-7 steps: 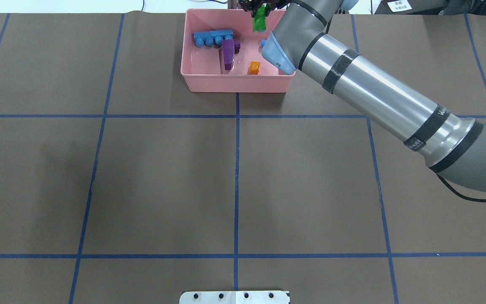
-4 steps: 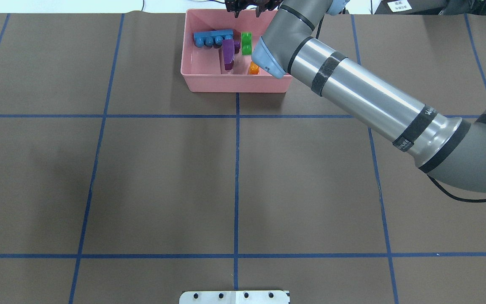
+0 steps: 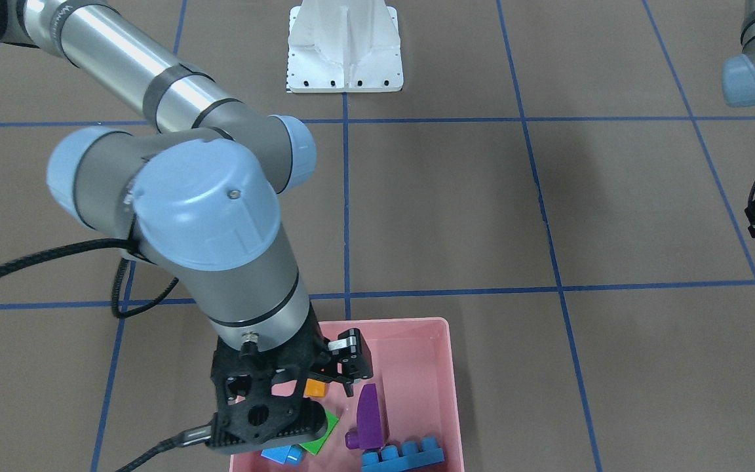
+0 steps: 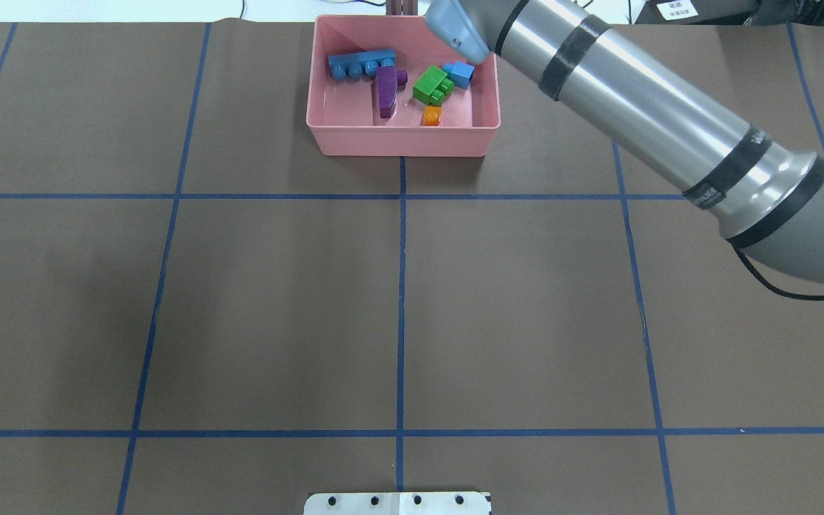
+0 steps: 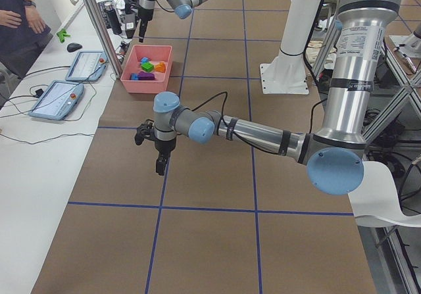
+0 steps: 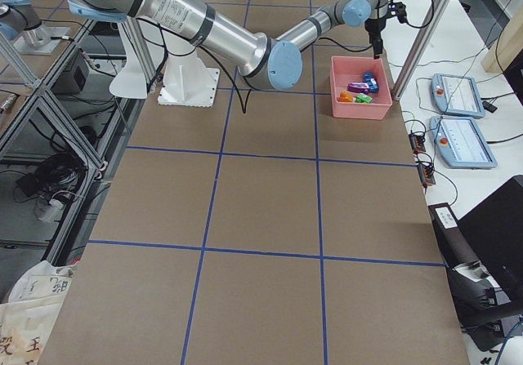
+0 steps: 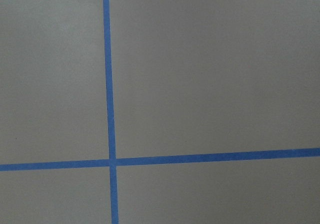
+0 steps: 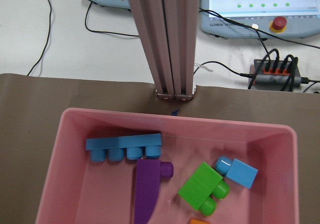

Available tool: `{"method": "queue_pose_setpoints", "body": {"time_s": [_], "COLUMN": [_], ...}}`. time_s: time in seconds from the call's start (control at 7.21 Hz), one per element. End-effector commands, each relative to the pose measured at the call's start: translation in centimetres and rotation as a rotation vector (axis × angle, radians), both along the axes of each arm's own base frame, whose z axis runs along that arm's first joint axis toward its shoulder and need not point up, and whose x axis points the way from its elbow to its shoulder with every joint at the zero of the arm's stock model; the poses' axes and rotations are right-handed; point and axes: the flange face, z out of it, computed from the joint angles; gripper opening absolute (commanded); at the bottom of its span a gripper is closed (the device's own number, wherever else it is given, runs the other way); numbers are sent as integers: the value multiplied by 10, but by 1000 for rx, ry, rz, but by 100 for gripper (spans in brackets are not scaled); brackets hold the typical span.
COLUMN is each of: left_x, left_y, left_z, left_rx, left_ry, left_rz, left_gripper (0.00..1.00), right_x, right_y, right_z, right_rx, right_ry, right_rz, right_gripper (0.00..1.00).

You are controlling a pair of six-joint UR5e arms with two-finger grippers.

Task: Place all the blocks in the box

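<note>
the right gripper [image 3: 300,385] hangs over the shallow square pink plastic box [image 4: 398,145] with its fingers [image 3: 356,357] spread apart and nothing between them. all five blocks lie on the box floor beneath the fingers. the orange plastic brick [image 4: 431,115] shows in the gap between them. the green two-stud plastic brick [image 4: 433,85] lies under the gripper body, just beside the small blue plastic cube [image 4: 461,73] and perhaps touching it. the purple sloped plastic brick [image 4: 386,90] lies just outside the one finger that shows clearly, and the long blue four-stud plastic brick [image 4: 362,63] lies further out on that same side.

judging by this, the filling looks done and the step in hand is the retreat. it would go best as a straight lift, fingers left apart, until the tips are well above the rim. a sideways start could catch a wall and drag the light box over the brown paper-covered table [image 4: 276,286]. a dip could knock the green brick. the grey metal post [image 8: 162,38] stands just beyond the box on the far side of the fingers, so any swing should go back toward the robot.

the left gripper [image 5: 160,166] hangs over bare table well away from the box. i cannot tell whether its fingers are apart or together.
</note>
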Motion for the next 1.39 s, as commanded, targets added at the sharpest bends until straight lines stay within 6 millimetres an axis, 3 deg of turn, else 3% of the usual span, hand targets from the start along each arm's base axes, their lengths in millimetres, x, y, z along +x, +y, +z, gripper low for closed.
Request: {"method": "queue_pose_setpoints", "body": {"time_s": [0.0, 0.14, 0.28, 0.42, 0.55, 0.83, 0.97, 1.11, 1.25], "left_x": [-50, -68, -74, -90, -108, -112, -113, -113, -113], "left_y": [-2, 2, 4, 16, 23, 36, 53, 63, 63], "left_z": [13, 19, 17, 31, 36, 51, 72, 80, 76], "left_rx": [21, -23, -27, -42, -53, -84, -126, -142, -133], "left_ry": [-39, 60, 89, 90, 124, 153, 148, 149, 150], "left_rz": [72, 60, 52, 30, -1, -6, -8, -8, -2], "left_gripper": [100, 100, 100, 100, 100, 100, 100, 100, 100], "right_x": [119, 174, 214, 239, 266, 285, 294, 314, 344], "right_y": [8, 17, 38, 72, 92, 149, 156, 161, 170], "right_z": [41, 85, 134, 200, 257, 407, 432, 447, 463], "right_rx": [-28, -13, -15, -33, -23, -89, -59, -94, -141], "right_ry": [9, 53, 89, 105, 112, 148, 216, 217, 158], "right_rz": [-115, -176, -234, -243, -222, -228, -240, -211, -175], "right_gripper": [100, 100, 100, 100, 100, 100, 100, 100, 100]}}
